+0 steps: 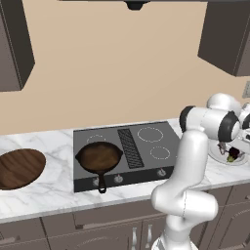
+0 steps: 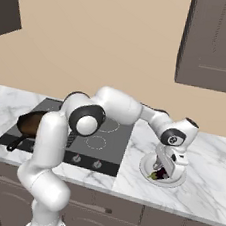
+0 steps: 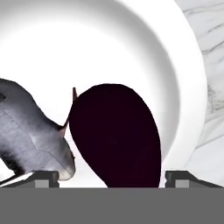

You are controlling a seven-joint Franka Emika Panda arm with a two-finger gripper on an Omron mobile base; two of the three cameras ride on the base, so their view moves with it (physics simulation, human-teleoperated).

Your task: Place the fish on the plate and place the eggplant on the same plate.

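Both task items lie in the plate [image 3: 183, 61] right under your hand [image 3: 111, 177]. In the hand view the eggplant [image 3: 116, 135] sits between the two fingertips [image 3: 46, 177], which stand spread wide on either side of it with clear gaps, so you are pinching nothing. The fish [image 3: 30, 131] lies just beside the eggplant, on the side of the fingertip at the lower left of that view, its fin touching or nearly touching the dark purple skin; its far end runs out of that view.

From the right base view your hand [image 2: 164, 171] points down into the plate [image 2: 146, 165], close above the eggplant [image 2: 160, 174], whose green stem end pokes out toward the front rim. The plate rests on the marble surface [image 2: 201, 187], just beside the cooktop [image 2: 55, 143]. Well away from your hand, on the far side of the cooktop, stands a dark skillet [image 1: 99, 157], and beyond it a round wooden board [image 1: 19, 167].
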